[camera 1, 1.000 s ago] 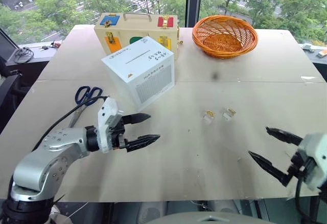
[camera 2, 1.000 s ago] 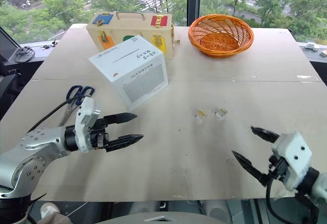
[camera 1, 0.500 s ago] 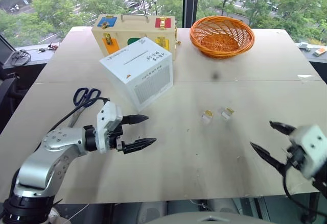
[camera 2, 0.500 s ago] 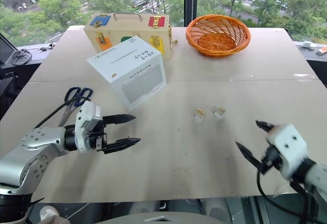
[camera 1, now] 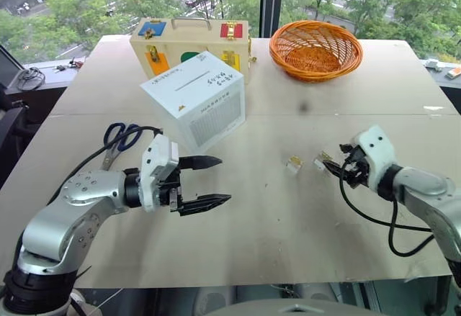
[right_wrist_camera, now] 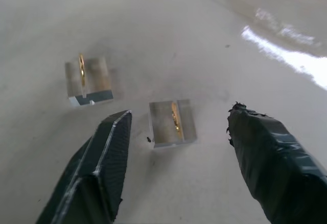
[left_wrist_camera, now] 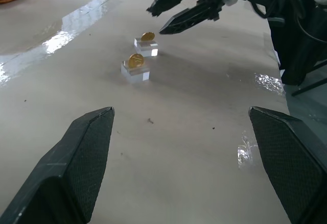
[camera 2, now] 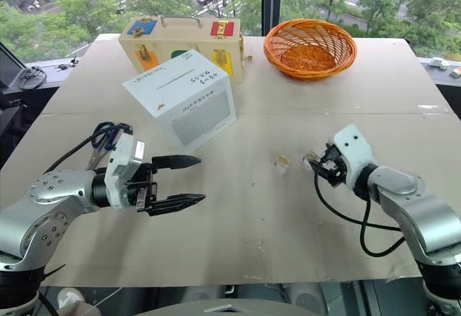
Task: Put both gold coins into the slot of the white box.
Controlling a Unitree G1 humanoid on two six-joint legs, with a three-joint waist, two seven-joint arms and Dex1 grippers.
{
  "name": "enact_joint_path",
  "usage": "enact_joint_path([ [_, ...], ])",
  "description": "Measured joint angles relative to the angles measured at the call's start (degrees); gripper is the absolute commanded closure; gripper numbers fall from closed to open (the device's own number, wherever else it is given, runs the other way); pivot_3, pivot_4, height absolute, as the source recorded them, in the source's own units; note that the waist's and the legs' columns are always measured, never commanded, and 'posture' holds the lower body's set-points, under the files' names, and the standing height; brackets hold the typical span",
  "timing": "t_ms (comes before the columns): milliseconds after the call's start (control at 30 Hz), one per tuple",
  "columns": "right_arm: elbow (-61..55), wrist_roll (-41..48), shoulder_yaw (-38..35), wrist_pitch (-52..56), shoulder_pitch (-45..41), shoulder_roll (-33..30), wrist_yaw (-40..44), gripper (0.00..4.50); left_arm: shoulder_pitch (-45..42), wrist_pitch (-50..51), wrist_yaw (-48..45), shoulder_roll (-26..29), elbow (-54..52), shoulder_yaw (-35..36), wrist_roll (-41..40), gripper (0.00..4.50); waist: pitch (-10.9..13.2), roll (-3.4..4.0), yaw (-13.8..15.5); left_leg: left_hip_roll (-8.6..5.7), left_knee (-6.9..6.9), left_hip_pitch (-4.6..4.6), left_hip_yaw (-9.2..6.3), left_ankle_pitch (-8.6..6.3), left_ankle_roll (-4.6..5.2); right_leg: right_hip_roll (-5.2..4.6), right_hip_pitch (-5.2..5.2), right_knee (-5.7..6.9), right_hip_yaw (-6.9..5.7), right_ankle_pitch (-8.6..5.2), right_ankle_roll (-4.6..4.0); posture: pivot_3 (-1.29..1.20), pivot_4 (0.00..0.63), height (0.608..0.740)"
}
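Two gold coins stand on edge, each in a small clear holder, on the table right of centre: one coin (camera 1: 294, 162) to the left, the other coin (camera 1: 322, 159) beside it. My right gripper (camera 1: 333, 166) is open, low over the table. Its fingers straddle the right-hand coin (right_wrist_camera: 174, 116) and its holder without touching them; the left-hand coin (right_wrist_camera: 82, 70) stands just beyond. The white box (camera 1: 194, 100) sits tilted at the back left, its slot (camera 1: 189, 80) on the top face beside the handwriting. My left gripper (camera 1: 223, 180) hovers open and empty in front of the box, pointing towards the coins (left_wrist_camera: 136, 59).
A cream wooden case (camera 1: 191, 42) with coloured latches stands behind the white box. An orange wicker basket (camera 1: 315, 48) sits at the back right. Blue-handled scissors (camera 1: 121, 137) lie at the left near my left arm. The table's front edge (camera 1: 238, 283) is close below both arms.
My right arm has swung forward and left from the table's front right corner to the coins, and its fingers are open astride the nearer holder. The left gripper has barely shifted.
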Motion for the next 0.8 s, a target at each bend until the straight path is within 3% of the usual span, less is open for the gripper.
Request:
enact_joint_path([
  [400, 3.6, -3.1, 3.3, 0.2, -3.7, 1.4, 1.0, 1.93, 0.0, 0.6, 1.0, 0.0, -1.3, 0.0, -0.6, 0.19, 0.0, 0.00, -1.1, 0.02, 0.00, 0.03, 0.06, 0.00, 0.01, 0.02, 0.00, 0.00, 0.03, 0.01, 0.01, 0.00, 0.150, 0.740],
  [500, 4.6, -3.5, 3.5, 0.5, -3.9, 1.9, 1.1, 2.71, 0.1, 0.5, 1.1, 0.0, -1.3, 0.0, -0.5, 0.19, 0.0, 0.00, -1.1, 0.02, 0.00, 0.03, 0.06, 0.00, 0.01, 0.02, 0.00, 0.00, 0.03, 0.01, 0.01, 0.00, 0.150, 0.740],
  [567, 5.0, -3.7, 3.7, 0.5, -4.3, 2.2, 1.1, 3.69, 0.3, 0.5, 1.1, 0.0, -1.3, 0.0, -0.5, 0.19, 0.0, 0.00, -1.1, 0.02, 0.00, 0.03, 0.07, 0.00, 0.01, 0.02, 0.00, 0.00, 0.04, 0.01, 0.01, 0.00, 0.150, 0.740],
  [633, 5.1, -3.8, 3.8, 0.5, -4.4, 2.3, 1.1, 4.30, 0.5, 0.5, 1.1, 0.0, -1.3, 0.0, -0.5, 0.19, 0.0, 0.00, -1.2, 0.03, 0.00, 0.03, 0.06, 0.00, 0.01, 0.02, 0.00, 0.00, 0.04, 0.00, 0.02, 0.00, 0.150, 0.740],
  [667, 5.3, -4.0, 3.8, 0.5, -4.5, 2.4, 1.2, 4.47, 0.5, 0.5, 1.1, 0.0, -1.3, 0.0, -0.5, 0.19, 0.0, 0.00, -1.2, 0.03, 0.00, 0.03, 0.07, 0.00, 0.01, 0.02, 0.00, 0.00, 0.04, 0.00, 0.03, 0.00, 0.150, 0.740],
  [800, 5.8, -4.5, 4.0, 0.5, -4.6, 2.5, 1.6, 4.47, 0.4, 0.7, 1.3, 0.2, -1.5, 0.0, -0.6, 0.19, 0.0, 0.00, -1.1, 0.03, 0.00, 0.03, 0.07, 0.00, 0.01, 0.01, 0.00, 0.00, 0.04, 0.00, 0.02, 0.00, 0.150, 0.740],
])
